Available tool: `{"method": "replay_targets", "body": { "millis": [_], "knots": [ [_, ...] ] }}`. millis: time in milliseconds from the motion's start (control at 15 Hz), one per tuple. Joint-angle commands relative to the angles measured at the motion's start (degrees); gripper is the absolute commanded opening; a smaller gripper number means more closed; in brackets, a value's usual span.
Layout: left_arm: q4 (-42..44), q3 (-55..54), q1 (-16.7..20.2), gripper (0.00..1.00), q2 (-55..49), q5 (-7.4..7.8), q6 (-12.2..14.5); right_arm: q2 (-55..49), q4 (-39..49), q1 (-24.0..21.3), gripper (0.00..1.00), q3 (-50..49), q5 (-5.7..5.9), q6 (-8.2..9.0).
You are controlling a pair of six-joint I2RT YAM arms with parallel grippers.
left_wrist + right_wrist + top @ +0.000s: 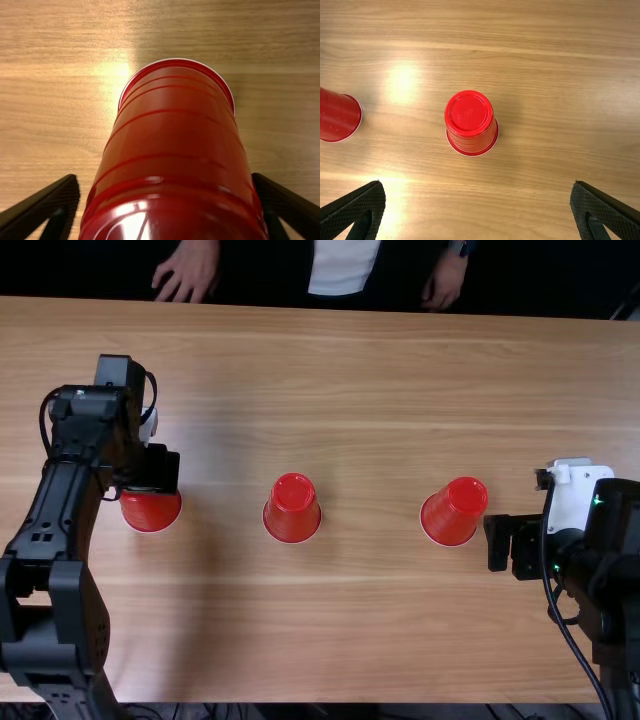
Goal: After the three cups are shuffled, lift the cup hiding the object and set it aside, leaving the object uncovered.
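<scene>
Three red cups stand upside down in a row on the wooden table. My left gripper (150, 488) hangs over the left cup (150, 512), open, one finger on each side of it. In the left wrist view the left cup (172, 150) sits between the fingers (52, 205) with its rim on the wood. The middle cup (292, 508) stands alone. My right gripper (500, 540) is open and empty just right of the right cup (455, 510). In the right wrist view a cup (470, 122) stands ahead of the open right gripper (477, 185), with another cup (337, 122) at the edge.
The cups are spaced about a cup's width or more apart. Bare table (400, 390) lies between the row and the far edge. Both arms' bases stand at the near edge.
</scene>
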Motion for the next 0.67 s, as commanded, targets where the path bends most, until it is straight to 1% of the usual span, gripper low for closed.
{"method": "replay_targets", "body": {
  "millis": [0,67,400,533,600],
  "knots": [
    [-0.2,1.9,-0.4,0.34,1.0,-0.51,-0.8,0.2,0.1,0.1,1.00,-0.5,0.09,0.21],
    [0.0,1.9,-0.4,0.28,1.0,-0.40,-0.8,0.1,0.0,0.1,1.00,-0.5,0.09,0.21],
    [-1.3,2.8,-0.3,0.27,-0.7,-0.30,-1.0,-0.5,0.0,0.1,1.00,-0.8,0.09,0.21],
    [-2.8,4.3,-0.3,0.27,-5.2,-0.30,-2.9,-0.7,0.0,0.1,1.00,-0.9,0.09,0.31],
    [-3.9,5.3,-0.3,0.27,-6.7,-0.19,-3.2,-0.7,0.0,0.1,1.00,-1.0,0.09,0.31]
  ]
}}
